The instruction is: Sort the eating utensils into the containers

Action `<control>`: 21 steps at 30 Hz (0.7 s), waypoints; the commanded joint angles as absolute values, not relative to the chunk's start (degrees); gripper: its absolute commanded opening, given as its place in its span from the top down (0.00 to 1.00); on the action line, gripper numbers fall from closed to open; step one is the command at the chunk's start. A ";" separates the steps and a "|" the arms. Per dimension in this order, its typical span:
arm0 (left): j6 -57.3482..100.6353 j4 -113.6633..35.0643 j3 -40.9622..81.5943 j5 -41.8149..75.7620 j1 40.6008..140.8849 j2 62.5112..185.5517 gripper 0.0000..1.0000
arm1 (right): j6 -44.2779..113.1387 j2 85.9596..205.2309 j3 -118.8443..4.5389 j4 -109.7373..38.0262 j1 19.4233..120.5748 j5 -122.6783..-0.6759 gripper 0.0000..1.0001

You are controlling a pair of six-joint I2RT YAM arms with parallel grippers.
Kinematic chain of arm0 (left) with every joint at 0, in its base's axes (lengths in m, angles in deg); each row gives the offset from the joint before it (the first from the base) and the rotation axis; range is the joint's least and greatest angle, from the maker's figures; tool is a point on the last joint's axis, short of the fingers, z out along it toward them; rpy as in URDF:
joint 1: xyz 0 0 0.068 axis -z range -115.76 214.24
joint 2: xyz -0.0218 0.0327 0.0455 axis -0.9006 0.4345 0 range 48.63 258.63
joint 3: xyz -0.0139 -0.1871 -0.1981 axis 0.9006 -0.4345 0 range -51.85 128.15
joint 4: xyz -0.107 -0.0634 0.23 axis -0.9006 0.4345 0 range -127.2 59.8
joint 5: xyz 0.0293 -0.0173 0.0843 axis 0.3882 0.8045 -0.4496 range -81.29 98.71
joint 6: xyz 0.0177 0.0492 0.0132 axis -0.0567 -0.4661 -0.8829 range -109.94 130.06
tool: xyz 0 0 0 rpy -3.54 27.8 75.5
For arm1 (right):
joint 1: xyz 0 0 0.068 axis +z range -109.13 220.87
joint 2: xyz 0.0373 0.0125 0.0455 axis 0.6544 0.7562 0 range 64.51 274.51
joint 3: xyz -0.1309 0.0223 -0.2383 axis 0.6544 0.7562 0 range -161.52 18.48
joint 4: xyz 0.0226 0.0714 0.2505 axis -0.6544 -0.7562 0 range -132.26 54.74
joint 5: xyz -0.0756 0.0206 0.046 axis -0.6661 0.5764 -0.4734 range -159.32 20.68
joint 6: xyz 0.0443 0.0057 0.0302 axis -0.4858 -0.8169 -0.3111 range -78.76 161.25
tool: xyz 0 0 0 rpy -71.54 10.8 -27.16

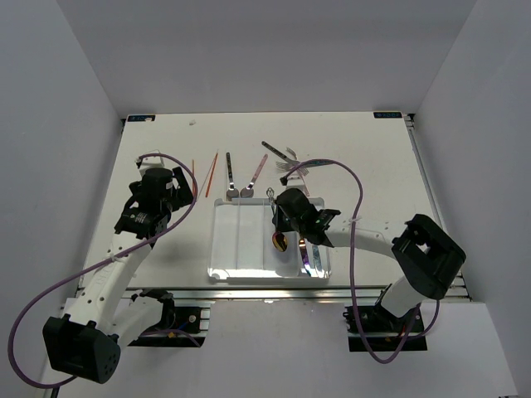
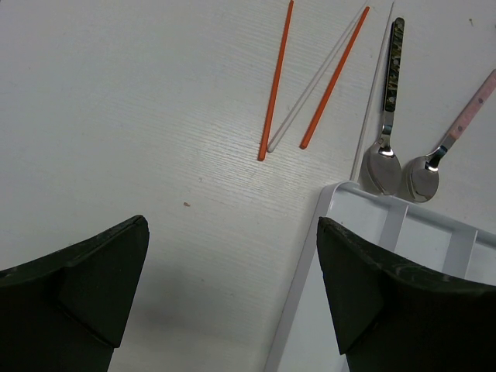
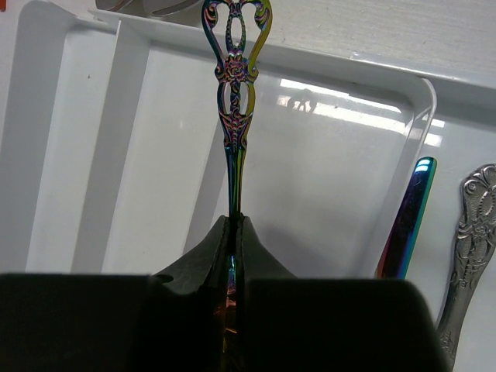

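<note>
The clear tray (image 1: 241, 240) with long compartments lies at the table's front centre. My right gripper (image 3: 235, 221) is shut on an iridescent utensil with an ornate handle (image 3: 235, 93) and holds it over a middle compartment; it also shows in the top view (image 1: 286, 222). An iridescent piece (image 3: 407, 217) and a silver ornate piece (image 3: 469, 232) lie in the right compartment. My left gripper (image 2: 232, 232) is open and empty over the table beside the tray's far left corner (image 2: 333, 198). Two red-orange chopsticks (image 2: 276, 77) lie beyond it.
A dark-handled spoon (image 2: 385, 155) and a pink-handled spoon (image 2: 434, 167) lie just past the tray's far edge. More utensils (image 1: 290, 162) lie at the back centre. White walls close in the table on three sides.
</note>
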State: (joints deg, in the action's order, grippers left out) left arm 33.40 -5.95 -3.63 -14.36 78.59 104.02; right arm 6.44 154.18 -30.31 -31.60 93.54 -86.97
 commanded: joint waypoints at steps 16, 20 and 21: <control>33.70 -6.26 -2.99 -13.97 78.31 104.52 0.02 | 2.84 150.56 -25.91 -31.13 96.24 -88.83 0.67; 35.54 -5.21 0.87 -12.12 78.39 108.29 0.02 | 2.40 149.42 -26.08 -32.45 96.33 -89.62 0.31; 35.99 -4.86 2.10 -11.86 78.31 109.26 0.02 | 2.57 148.29 -26.34 -32.45 96.33 -89.88 0.23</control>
